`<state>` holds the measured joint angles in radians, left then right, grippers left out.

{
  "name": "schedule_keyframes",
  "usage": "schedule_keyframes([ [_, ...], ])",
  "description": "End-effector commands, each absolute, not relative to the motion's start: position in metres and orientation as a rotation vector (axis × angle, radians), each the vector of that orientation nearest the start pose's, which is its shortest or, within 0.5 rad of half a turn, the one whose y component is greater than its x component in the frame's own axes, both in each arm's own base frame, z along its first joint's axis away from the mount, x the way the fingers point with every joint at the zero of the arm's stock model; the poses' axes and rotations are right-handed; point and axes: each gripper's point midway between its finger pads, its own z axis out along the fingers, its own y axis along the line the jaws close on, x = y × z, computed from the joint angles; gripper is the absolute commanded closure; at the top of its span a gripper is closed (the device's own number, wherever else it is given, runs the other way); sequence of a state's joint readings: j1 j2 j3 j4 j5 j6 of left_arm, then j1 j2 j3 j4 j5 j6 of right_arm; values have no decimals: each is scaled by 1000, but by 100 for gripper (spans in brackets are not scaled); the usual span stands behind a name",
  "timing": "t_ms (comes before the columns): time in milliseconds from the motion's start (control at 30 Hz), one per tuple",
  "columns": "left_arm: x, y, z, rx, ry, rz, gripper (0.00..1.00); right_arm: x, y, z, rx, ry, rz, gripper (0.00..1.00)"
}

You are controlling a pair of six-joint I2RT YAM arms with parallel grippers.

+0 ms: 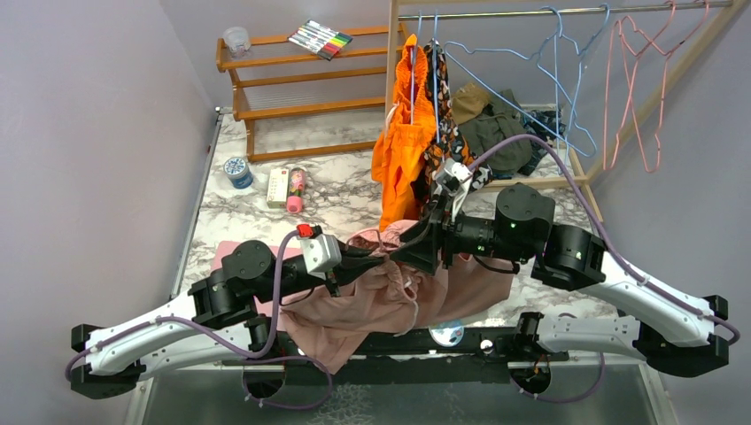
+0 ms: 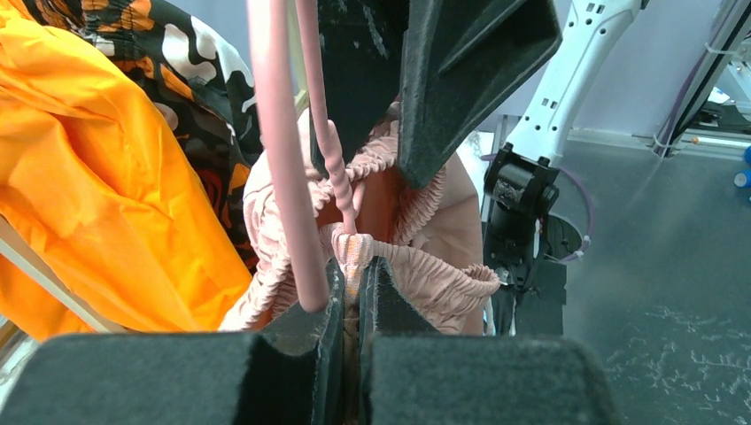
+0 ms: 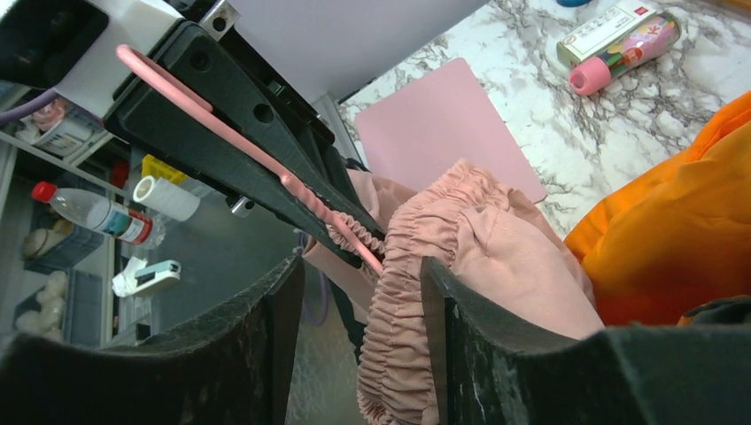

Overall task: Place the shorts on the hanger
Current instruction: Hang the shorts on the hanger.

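At the left gripper, pinched shorts beside pink hanger.

My left arm reaches in from the left and my right arm from the right. Both are bent at the elbow, and the wrists are turned inward so the grippers meet nose to nose in front of me. My left gripper is squeezed tight, its pads pinching the waistband of the shorts. My right gripper has its fingers parted, one on each side of that same waistband.
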<state>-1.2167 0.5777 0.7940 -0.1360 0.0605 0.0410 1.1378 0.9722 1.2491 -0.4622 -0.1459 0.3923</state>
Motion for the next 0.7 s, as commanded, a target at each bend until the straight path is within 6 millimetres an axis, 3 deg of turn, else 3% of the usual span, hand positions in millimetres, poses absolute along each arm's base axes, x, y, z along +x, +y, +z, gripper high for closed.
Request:
schedule_keyframes([
  [0,89,-259,375,876,1165,-1021,100,93,296,389,-847,1715,1179,44],
  [267,87,-253,373,863,1178,-1026,100,105,262,413,-830,1622,1018,44],
  [467,89,-246,374,837,1182,-1017,100,115,237,392,-796,1654,892,49],
  [667,91,-248,375,834,1181,-1013,100,106,243,374,-830,1689,937,53],
])
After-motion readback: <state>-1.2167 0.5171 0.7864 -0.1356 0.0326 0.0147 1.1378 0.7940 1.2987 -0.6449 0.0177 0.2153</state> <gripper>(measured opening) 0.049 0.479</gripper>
